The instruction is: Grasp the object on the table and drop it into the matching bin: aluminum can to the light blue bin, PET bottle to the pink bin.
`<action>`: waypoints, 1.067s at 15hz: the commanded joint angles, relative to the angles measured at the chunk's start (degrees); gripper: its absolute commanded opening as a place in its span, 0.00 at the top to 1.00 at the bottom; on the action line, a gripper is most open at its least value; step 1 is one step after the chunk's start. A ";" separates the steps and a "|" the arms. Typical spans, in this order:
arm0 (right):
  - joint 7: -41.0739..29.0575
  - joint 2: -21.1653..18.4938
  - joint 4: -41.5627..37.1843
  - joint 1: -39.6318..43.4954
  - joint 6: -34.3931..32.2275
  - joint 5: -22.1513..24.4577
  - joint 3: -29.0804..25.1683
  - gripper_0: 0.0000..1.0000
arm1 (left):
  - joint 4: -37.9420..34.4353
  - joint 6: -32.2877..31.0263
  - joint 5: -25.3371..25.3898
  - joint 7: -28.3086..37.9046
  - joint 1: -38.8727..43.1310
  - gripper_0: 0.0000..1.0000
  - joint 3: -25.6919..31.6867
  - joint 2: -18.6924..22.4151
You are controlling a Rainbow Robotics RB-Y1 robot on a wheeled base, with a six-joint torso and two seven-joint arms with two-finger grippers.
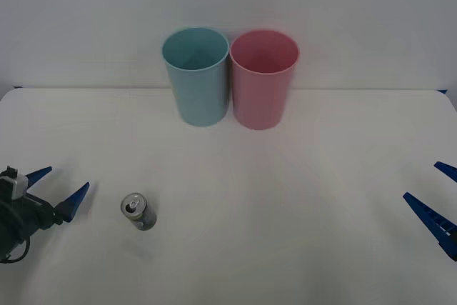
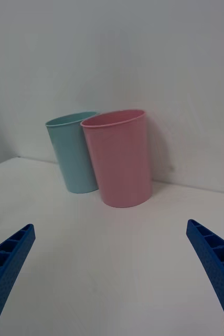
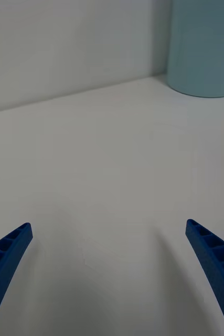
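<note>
A small dark aluminum can (image 1: 138,211) with a silver top stands upright on the white table (image 1: 285,212), front left. My left gripper (image 1: 63,187) is open just to the left of the can, apart from it, its blue fingers (image 3: 7,262) spread wide. At the back of the table stand the light blue bin (image 1: 196,76) and the pink bin (image 1: 263,78), side by side and touching. My right gripper (image 1: 434,194) is open at the right edge of the table, its fingers (image 2: 216,268) framing both bins: pink bin (image 2: 121,157), light blue bin (image 2: 75,152).
A pale wall rises directly behind the bins. The table's back edge runs just behind them. Bare tabletop lies between the can and the bins.
</note>
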 commanded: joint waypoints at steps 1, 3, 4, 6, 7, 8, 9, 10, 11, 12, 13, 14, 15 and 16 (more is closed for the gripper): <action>0.00 0.00 0.00 0.00 0.00 0.00 0.00 0.00 | 0.00 -1.94 1.76 0.35 0.00 0.00 -0.26 0.00; 0.00 0.00 0.00 0.00 0.00 0.00 0.00 0.00 | 0.00 -1.94 1.76 0.35 -0.09 0.00 -0.26 0.00; 0.00 0.00 0.00 0.00 0.00 0.00 0.00 0.00 | 0.00 -2.03 1.76 0.35 -0.09 0.00 -0.26 0.00; 0.00 0.00 0.00 0.00 0.00 0.00 0.00 0.00 | 0.00 -2.99 1.76 0.44 -0.17 0.00 -0.09 0.27; 0.00 0.00 0.00 0.00 0.00 0.00 0.00 0.00 | 0.00 -4.05 1.76 0.61 -0.09 0.00 0.18 0.70; 0.00 0.00 0.00 0.00 0.00 0.00 0.00 0.00 | 0.00 -4.93 1.67 0.79 0.00 0.00 0.35 1.14; 0.00 0.00 0.00 0.00 0.00 0.00 0.00 0.00 | 0.00 -5.98 1.67 1.05 0.18 0.00 0.26 1.76; 0.00 0.00 0.00 0.00 0.00 0.00 0.00 0.00 | 0.00 -7.12 1.67 1.14 0.44 0.00 0.26 2.37; 0.00 0.00 0.00 0.00 0.00 0.00 0.00 0.00 | 0.00 -8.44 1.67 1.23 0.88 0.00 0.62 2.99; 0.00 0.00 0.00 0.00 0.00 0.00 0.00 0.00 | 0.00 -9.85 1.76 1.23 1.23 0.00 0.88 3.52; 0.00 0.00 0.00 0.00 0.00 0.00 0.00 0.00 | 0.00 -11.34 1.67 1.32 1.58 0.00 1.23 4.04; 0.00 0.00 0.00 0.00 0.00 0.00 0.00 0.00 | 0.00 -13.28 1.67 1.32 2.02 0.00 1.49 4.75; 0.00 0.00 0.00 0.00 0.00 0.00 0.00 0.00 | 0.00 -14.59 1.67 1.23 2.55 0.00 1.58 5.45; 0.00 0.00 0.00 0.00 0.00 0.00 0.00 0.00 | 0.00 -15.83 1.67 1.23 3.08 0.00 1.58 6.24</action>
